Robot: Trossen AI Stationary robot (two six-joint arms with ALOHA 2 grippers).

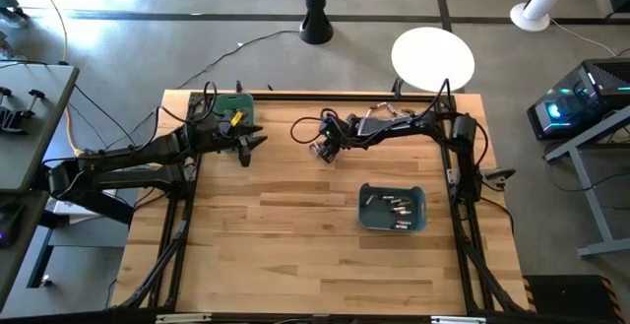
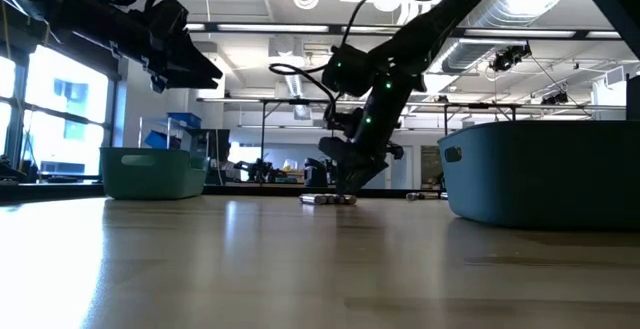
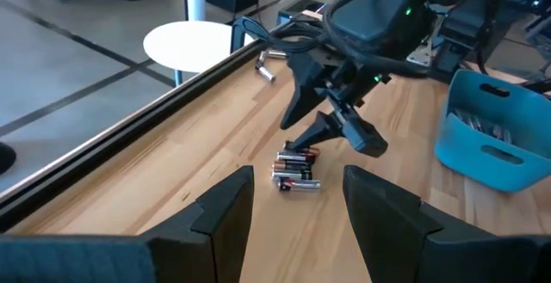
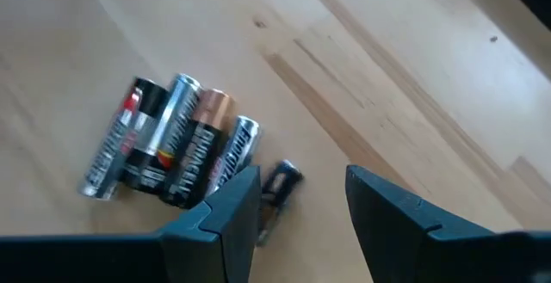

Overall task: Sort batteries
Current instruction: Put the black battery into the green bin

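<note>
Pale wooden table (image 1: 295, 235), cylindrical metal batteries (image 4: 172, 141)

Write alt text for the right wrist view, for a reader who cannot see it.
A small cluster of batteries, silvery and copper-brown with dark bands, lies side by side on the wooden table. The right hand hangs just above, its two dark fingers open, with one smaller battery lying by the nearer fingertip.

Batteries (image 4: 172, 141) showing glossy metal casings, silver and copper, with dark printed wraps. Table (image 1: 295, 255) looking like smooth light wood planks. Teal bin (image 1: 392, 209) and green bin (image 2: 152, 172) appearing matt plastic.
</note>
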